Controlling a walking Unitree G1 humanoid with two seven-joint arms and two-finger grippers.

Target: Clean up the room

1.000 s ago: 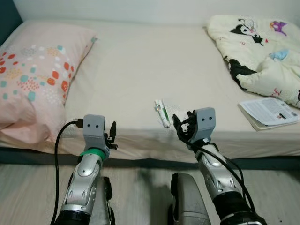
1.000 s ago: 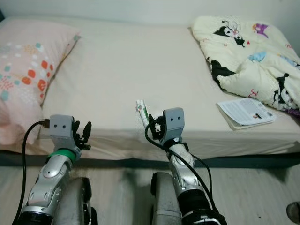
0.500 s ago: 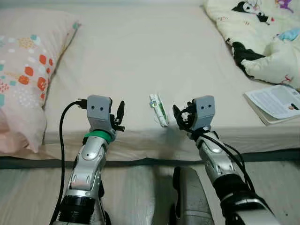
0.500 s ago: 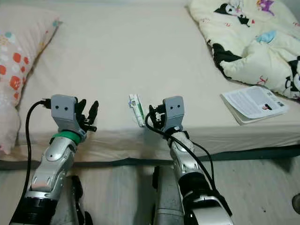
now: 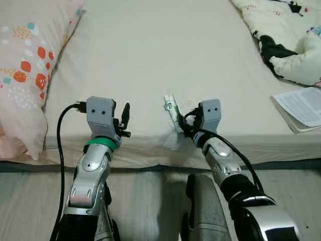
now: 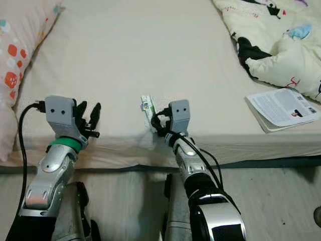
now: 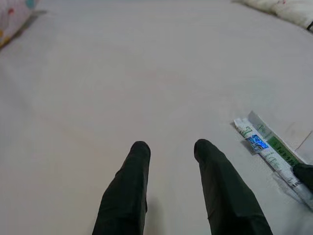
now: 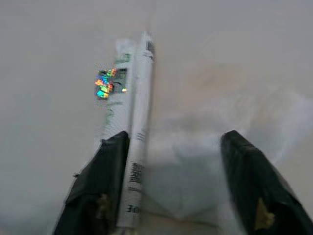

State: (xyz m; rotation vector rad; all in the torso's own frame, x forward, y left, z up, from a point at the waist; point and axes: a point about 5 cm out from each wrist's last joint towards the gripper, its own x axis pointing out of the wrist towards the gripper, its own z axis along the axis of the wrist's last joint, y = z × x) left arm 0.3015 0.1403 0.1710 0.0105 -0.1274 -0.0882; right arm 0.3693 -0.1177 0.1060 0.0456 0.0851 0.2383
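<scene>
On matte bedsheet [image 5: 150, 60] | crinkly slim packet [image 5: 173, 111] | right gripper [image 8: 171, 191] jaws spread | left gripper [image 7: 171, 152] jaws spread

Pink pillow [image 5: 25, 75] w/ orange-teal dots, cream sheet [image 5: 150, 55], white-green tube [image 5: 173, 111], black-cartoon cream quilt [image 5: 286, 35].

Bare sheet [image 5: 150, 60] between pillow [image 5: 25, 65] and blanket [image 5: 291, 45]; booklet [image 5: 303, 108] well right.

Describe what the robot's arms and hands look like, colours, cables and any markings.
Both arms are silver metal with dark joints. Each wrist carries a grey box with two small holes. The left hand and right hand each have two long black fingers. A green ring circles the left wrist, and black cables loop along both arms.
</scene>
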